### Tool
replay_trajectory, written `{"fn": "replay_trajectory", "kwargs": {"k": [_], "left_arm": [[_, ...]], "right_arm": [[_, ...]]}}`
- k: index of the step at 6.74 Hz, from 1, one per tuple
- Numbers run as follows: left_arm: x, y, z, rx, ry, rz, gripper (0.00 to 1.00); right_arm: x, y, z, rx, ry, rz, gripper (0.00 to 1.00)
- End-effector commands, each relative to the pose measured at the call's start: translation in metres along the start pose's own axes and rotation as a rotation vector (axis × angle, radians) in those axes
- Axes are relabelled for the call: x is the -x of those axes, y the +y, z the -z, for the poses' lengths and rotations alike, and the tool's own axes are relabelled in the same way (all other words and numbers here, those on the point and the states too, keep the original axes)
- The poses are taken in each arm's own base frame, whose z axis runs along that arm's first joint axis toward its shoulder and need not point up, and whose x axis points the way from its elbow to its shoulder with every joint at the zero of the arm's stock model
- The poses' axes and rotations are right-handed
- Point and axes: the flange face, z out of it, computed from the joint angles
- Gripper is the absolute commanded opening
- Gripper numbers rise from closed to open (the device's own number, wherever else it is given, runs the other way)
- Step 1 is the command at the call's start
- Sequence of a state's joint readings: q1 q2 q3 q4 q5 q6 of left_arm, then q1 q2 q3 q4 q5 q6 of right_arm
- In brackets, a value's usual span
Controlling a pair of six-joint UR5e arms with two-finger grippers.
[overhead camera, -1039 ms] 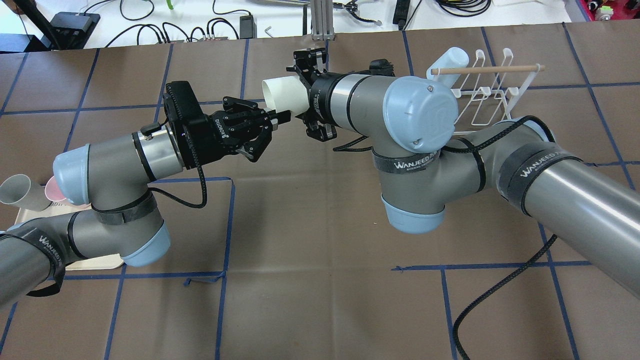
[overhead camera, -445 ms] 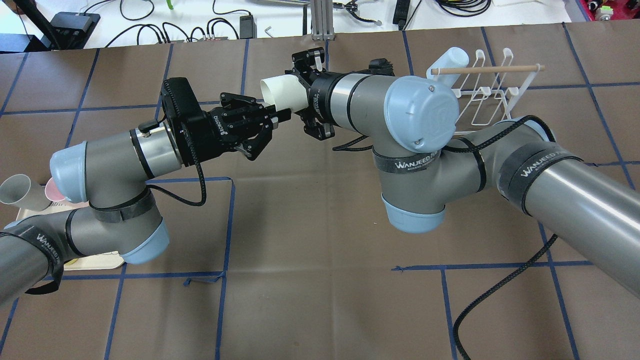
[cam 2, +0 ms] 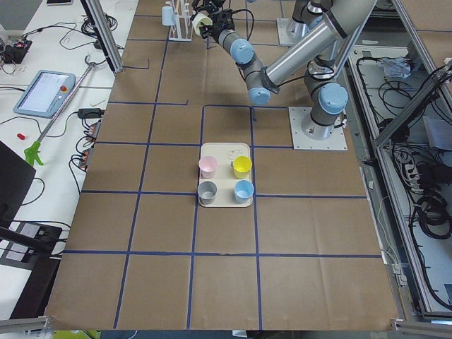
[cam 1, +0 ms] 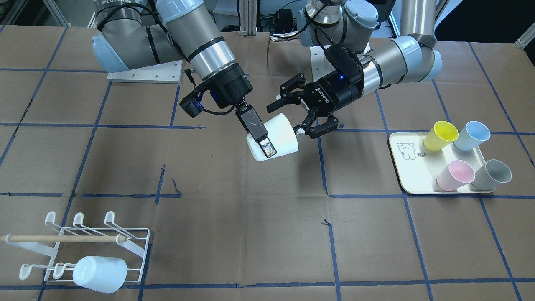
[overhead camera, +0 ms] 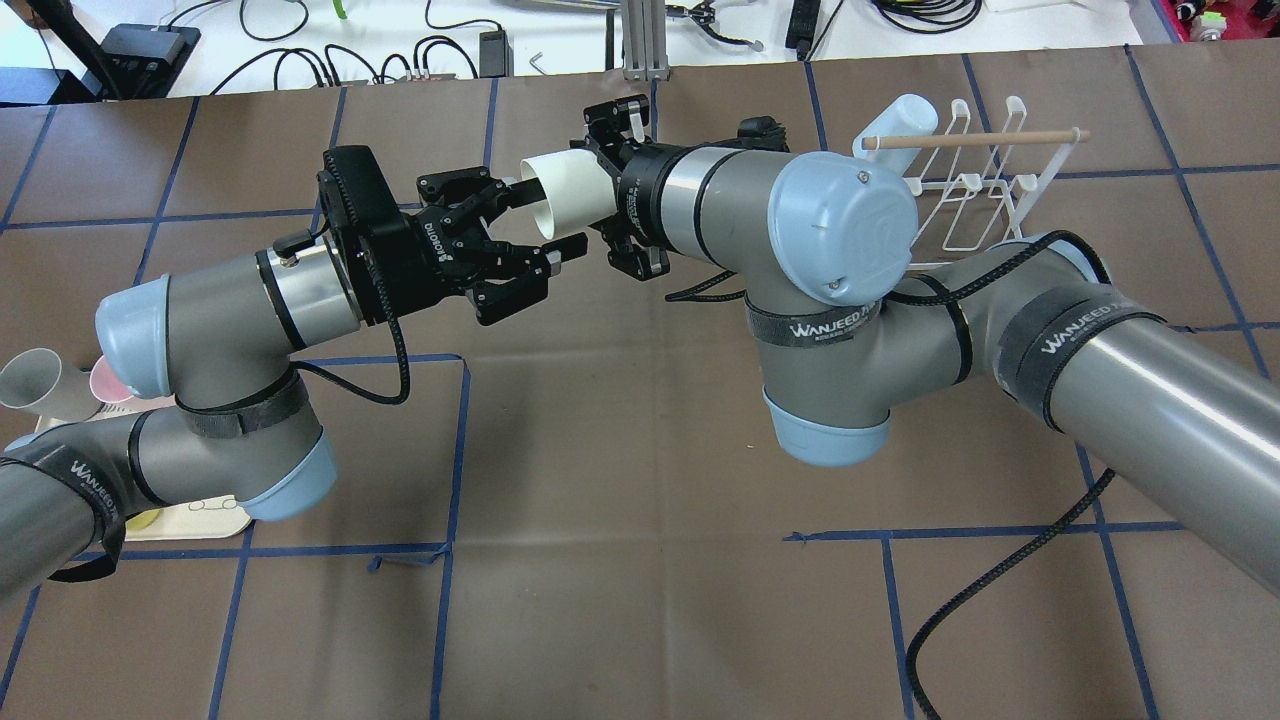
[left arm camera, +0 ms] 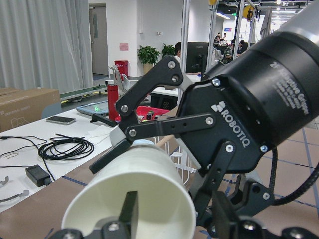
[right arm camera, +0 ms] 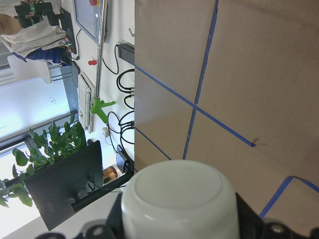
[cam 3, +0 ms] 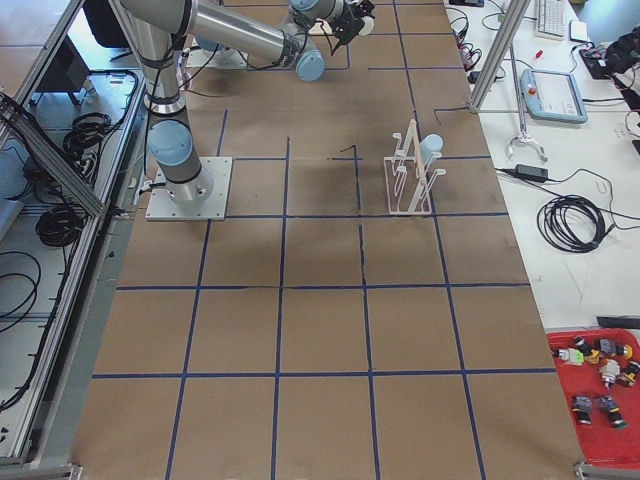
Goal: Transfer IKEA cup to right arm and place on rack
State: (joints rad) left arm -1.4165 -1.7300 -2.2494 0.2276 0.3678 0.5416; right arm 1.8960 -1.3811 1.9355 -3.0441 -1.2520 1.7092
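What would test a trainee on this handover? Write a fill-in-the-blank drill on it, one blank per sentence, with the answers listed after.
The white cup is clamped in the jaws of the robot's ___ arm.
The left gripper holds its jaws ___ around that cup's rim.
On the tray stand ___ coloured cups.
The rack carries ___ pale cup.
Missing words: right; open; four; one.

Silver-grey right arm (overhead camera: 1150, 400) and left arm (overhead camera: 210, 310) carry pale-blue caps, black WANJEED straps, braided cables.
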Motion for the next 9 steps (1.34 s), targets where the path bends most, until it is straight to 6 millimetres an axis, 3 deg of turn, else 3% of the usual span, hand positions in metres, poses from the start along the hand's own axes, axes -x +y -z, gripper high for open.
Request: {"fn": "replay_trajectory", "kwargs": {"k": [1,2,3,4,5,6,7,8,9], "left_arm": [[0.006,-0.001,0.007,-0.001,-0.019,0.021,0.98],[0.022,0.003,0.022,-0.001,-0.064,0.035,0.98],[0.045,0.005,0.057,-0.015,-0.145,0.045,0.98],[0.059,0.008,0.072,-0.010,-0.195,0.055,0.98],[0.064,0.008,0.073,0.004,-0.213,0.118,0.98],[0.081,0.010,0.077,0.092,-0.356,0.160,0.98],[0.103,0.001,0.077,0.149,-0.423,0.206,0.99],[0.126,-0.011,0.069,0.249,-0.471,0.276,0.99],[0.140,-0.032,0.045,0.408,-0.555,0.298,0.99]], "right_arm": [[0.002,-0.002,-0.001,-0.013,-0.003,0.001,0.33],[0.009,-0.010,0.001,-0.025,-0.016,0.017,0.31],[0.014,-0.022,0.000,-0.042,-0.022,0.052,0.26],[0.021,-0.049,0.003,-0.080,-0.034,0.107,0.23],[0.027,-0.077,0.010,-0.116,-0.042,0.204,0.20],[0.030,-0.098,0.012,-0.150,-0.038,0.308,0.18],[0.035,-0.118,0.019,-0.197,-0.057,0.481,0.10],[0.040,-0.146,0.028,-0.246,-0.047,0.578,0.09],[0.046,-0.177,0.039,-0.298,-0.026,0.727,0.09]]}}
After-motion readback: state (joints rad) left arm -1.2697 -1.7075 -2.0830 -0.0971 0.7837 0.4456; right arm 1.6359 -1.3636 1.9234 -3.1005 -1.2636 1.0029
